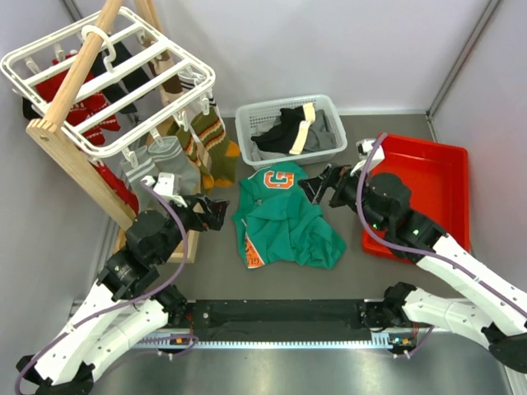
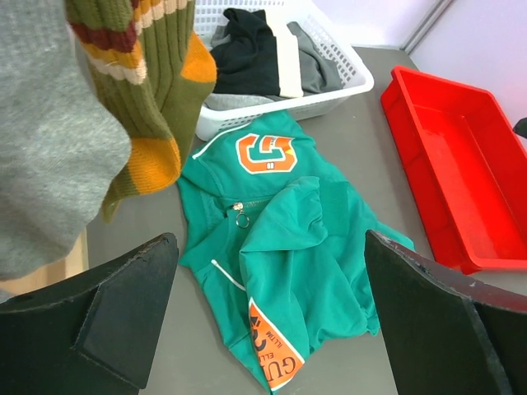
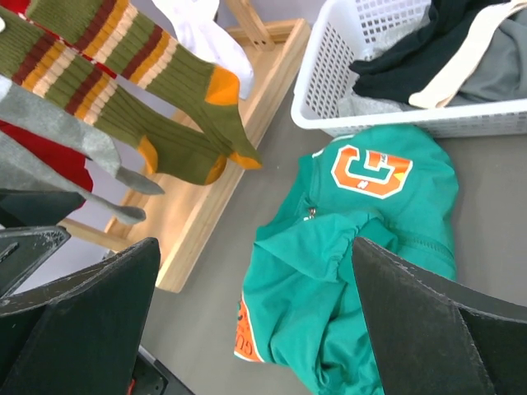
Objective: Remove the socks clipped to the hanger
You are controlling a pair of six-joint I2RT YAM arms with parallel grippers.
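From above, the white hanger hangs on the wooden rack at far left, its socks (grey, striped, red, black) clipped beneath it. The 2 wrist views show only part of that rack, with dangling sock ends. The left pincer is spread wide just below the grey pair. The right pincer is equally spread near the green shirt on the tabletop. Of the wrist views, only the left catches the red tray, and only the right shows a white cloth.

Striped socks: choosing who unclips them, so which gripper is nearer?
Left. The left gripper sits close by the striped socks; the right gripper is farther, past the green shirt.
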